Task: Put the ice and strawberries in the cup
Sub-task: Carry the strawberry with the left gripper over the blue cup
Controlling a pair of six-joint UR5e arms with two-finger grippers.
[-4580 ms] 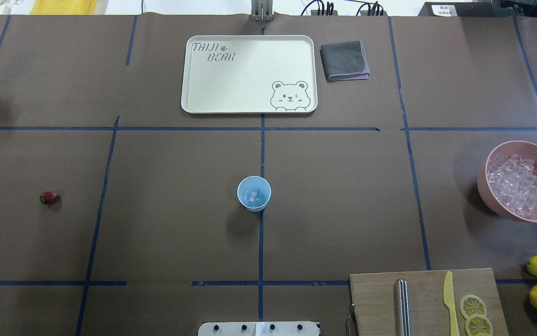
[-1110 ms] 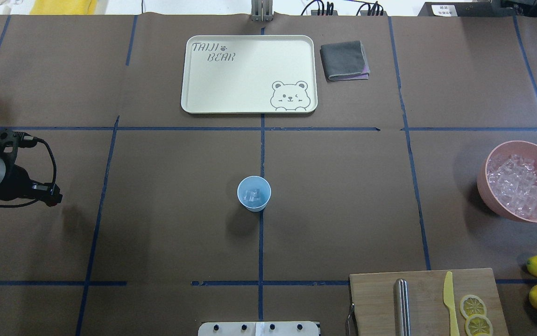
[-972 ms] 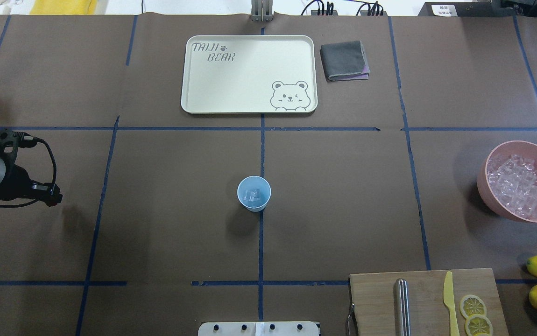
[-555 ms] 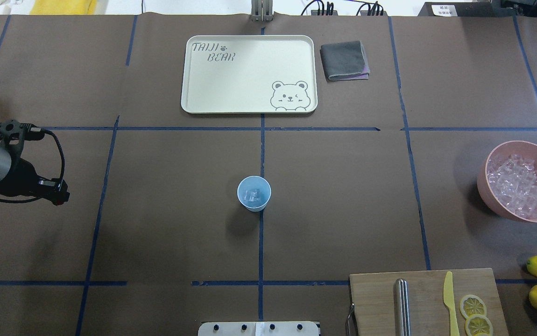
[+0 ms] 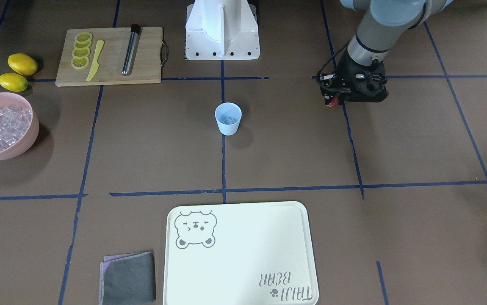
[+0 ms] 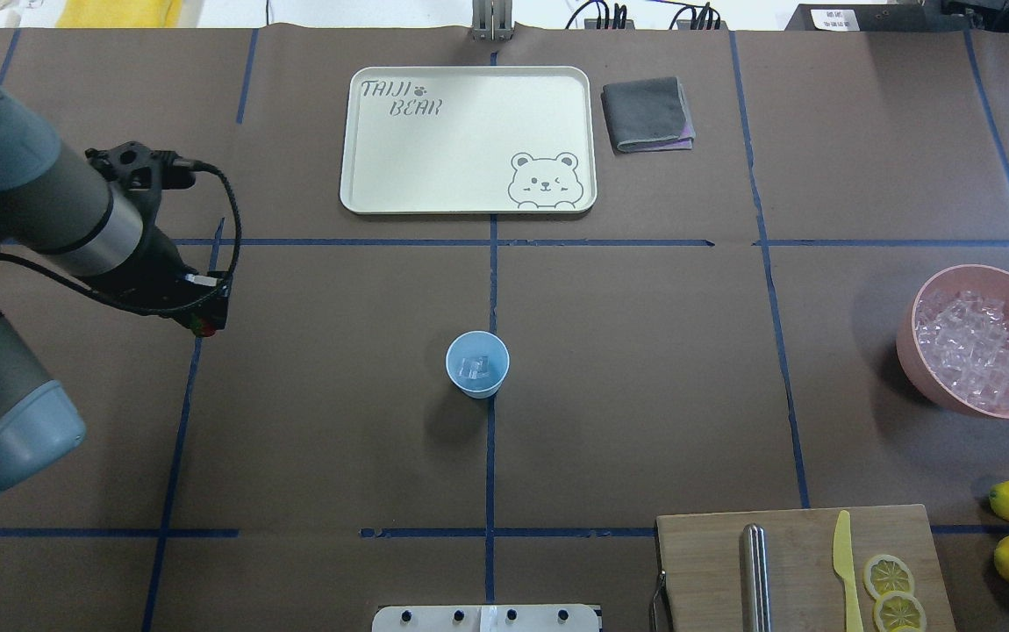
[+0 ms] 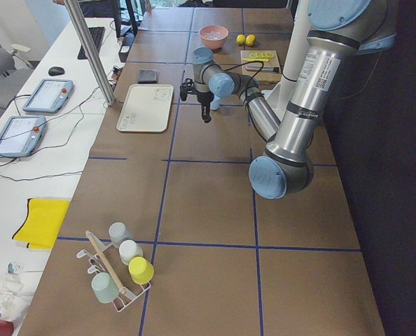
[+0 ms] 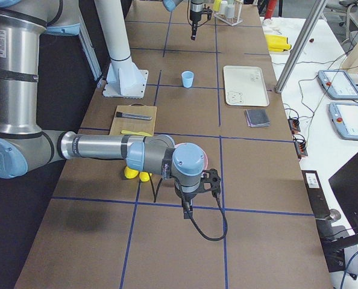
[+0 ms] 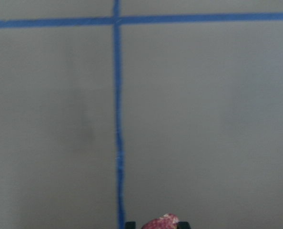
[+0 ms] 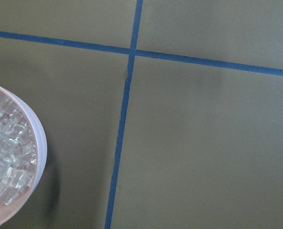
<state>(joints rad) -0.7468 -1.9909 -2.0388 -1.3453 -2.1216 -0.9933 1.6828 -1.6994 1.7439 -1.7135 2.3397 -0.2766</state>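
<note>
Strawberry [image 9: 162, 222] pinched in left gripper [image 6: 203, 326], well left of cup [image 6: 479, 391] holding ice [image 6: 473, 367]; tray [image 6: 469, 149] reads "TAIJI BEAR"

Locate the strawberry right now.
Overhead view: the strawberry is pinched in the left gripper on the view's left, well left of the cup, by a blue tape line.

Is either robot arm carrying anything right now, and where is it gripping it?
The left gripper pinches the strawberry by its sides. Whether the right gripper holds anything cannot be told.
</note>
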